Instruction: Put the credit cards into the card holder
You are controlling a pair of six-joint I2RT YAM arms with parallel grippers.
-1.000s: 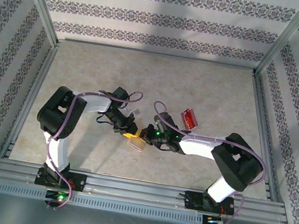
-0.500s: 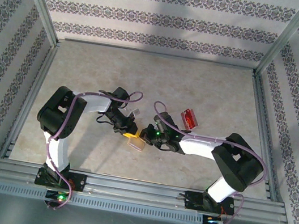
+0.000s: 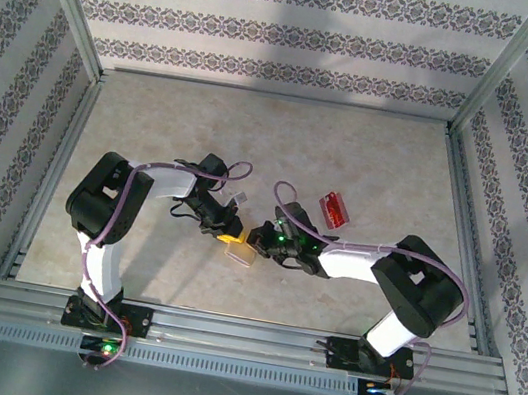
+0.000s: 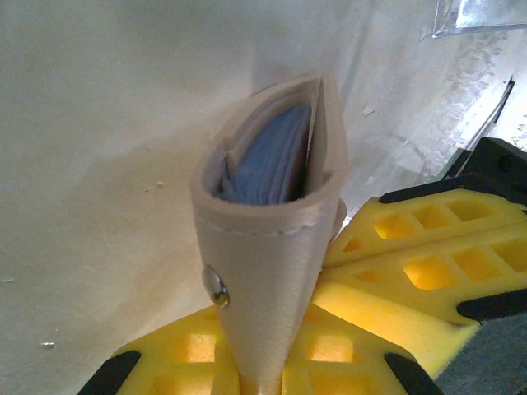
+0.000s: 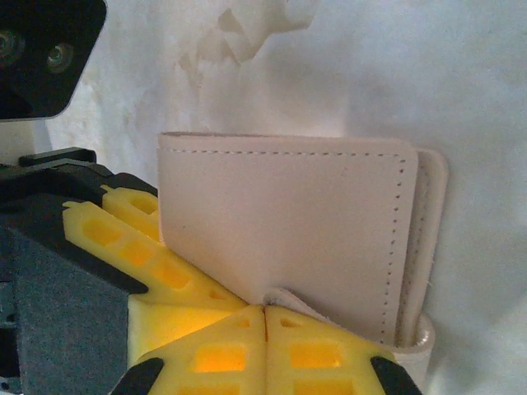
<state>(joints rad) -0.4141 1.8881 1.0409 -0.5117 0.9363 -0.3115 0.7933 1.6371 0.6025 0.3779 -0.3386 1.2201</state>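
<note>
One counter (image 3: pixel 154 128), left claw (image 3: pixel 225 225), right claw (image 3: pixel 261 239), card holder (image 3: pixel 241 252), credit card (image 3: pixel 333 210), clear plastic piece (image 3: pixel 241 197).
Counter pale, open toward far edge and sides; left claw clamped on the folded tan card holder, held on edge, pocket mouth pointing away from it; right claw pressed together at the holder's flap, crowding it; red credit card flat beyond the right arm; plastic piece just beyond the left claw.

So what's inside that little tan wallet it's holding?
Through the gaping end of the card holder you can see pale blue-grey pocket layers, with no red card showing among them. The tan walls cover everything deeper down, so I can't tell what sits there.
</note>
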